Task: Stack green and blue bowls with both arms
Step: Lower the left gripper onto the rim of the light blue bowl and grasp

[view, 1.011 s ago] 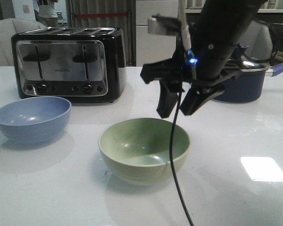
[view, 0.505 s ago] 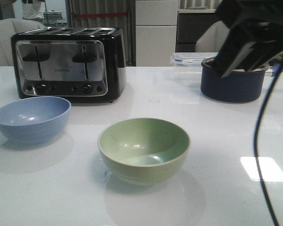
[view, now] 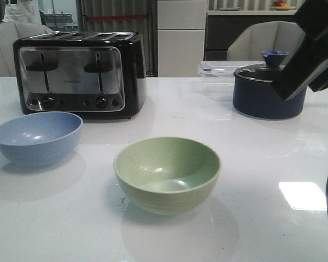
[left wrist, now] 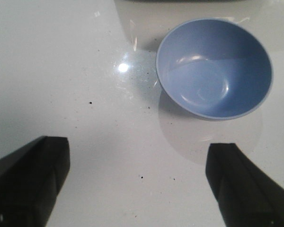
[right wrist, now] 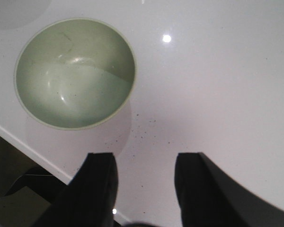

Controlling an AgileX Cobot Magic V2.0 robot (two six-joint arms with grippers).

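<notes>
Two pairs of fingers, the left spread wide, the right only part open, and both holding nothing. My left fingers (left wrist: pixel 137 184) hover above the bare bench (left wrist: pixel 61 71), and the blue bowl (left wrist: pixel 214 68) sits ahead of them, nearer one fingertip than the other, not touching either. My right fingers (right wrist: pixel 144 182) hang over the bench near its edge, with the green bowl (right wrist: pixel 75 73) off to one side and apart from them. Seen from the front, the green bowl stands in front of the toaster (view: pixel 79 73), the blue bowl beside it toward my left, well apart. Neither bowl is lifted, so I judge this the approach step; next I should close on one bowl's rim.
</notes>
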